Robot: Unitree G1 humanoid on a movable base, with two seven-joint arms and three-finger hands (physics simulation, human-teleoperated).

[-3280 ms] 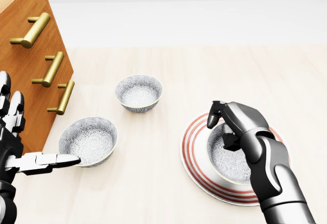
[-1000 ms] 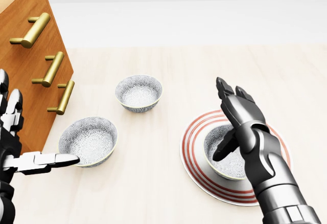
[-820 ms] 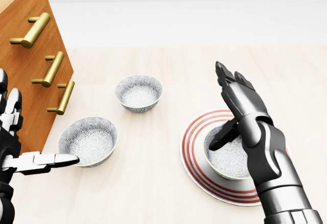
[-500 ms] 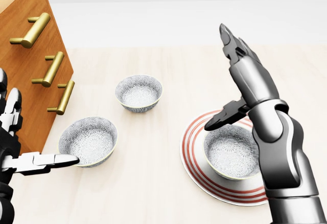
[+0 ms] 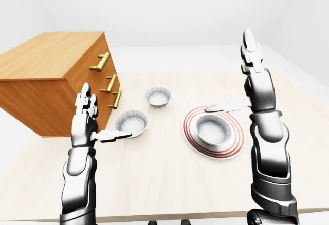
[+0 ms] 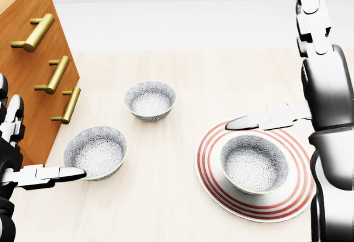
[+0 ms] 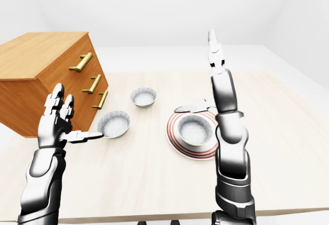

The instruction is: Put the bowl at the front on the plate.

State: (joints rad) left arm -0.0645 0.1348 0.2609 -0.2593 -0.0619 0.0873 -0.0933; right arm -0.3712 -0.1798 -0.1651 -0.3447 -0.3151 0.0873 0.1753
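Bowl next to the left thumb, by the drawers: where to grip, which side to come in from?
Pinch the rim of the bowl, from above at its view-left edge. It stands upright, mouth open, no handle, walls sloping, so the rim is probably the best purchase. The open left hand is beside that edge; the dresser crowds a sideways approach.

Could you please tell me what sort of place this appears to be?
Likely a simulated home dining or kitchen setting: a pale wooden table holds a patterned bowl on a red-striped plate, and a wooden drawer chest with brass handles stands at the left-eye view's left.
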